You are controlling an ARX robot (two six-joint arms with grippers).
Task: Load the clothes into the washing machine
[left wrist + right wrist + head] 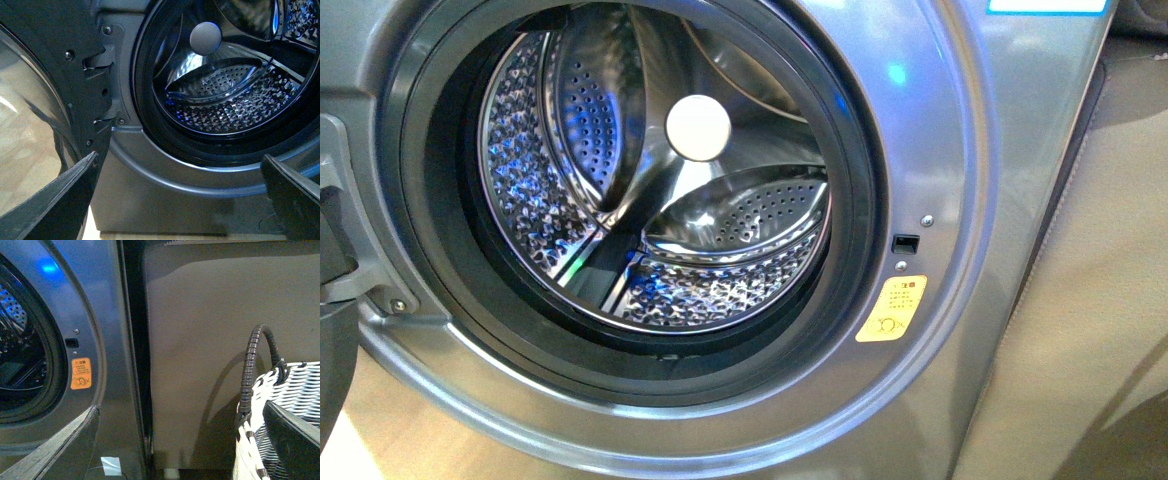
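The silver-grey washing machine (960,150) fills the front view, its porthole open, with a dark rubber gasket (865,200) and a shiny perforated drum (720,290) that holds no clothes. The yellow sticker (891,309) sits at the porthole's right. No clothes show in any view. My left gripper (180,200) is open and empty, low in front of the machine's lower front below the porthole (225,100). My right gripper (180,440) is open and empty, facing the machine's right edge (115,365) and the sofa beside it. Neither arm shows in the front view.
The open door (60,75) hangs at the machine's left on its hinges (100,60). A white woven basket (285,410) with a dark wrapped handle (250,370) stands to the right of the machine, by the right gripper's finger (295,440). A beige sofa (210,340) is behind it.
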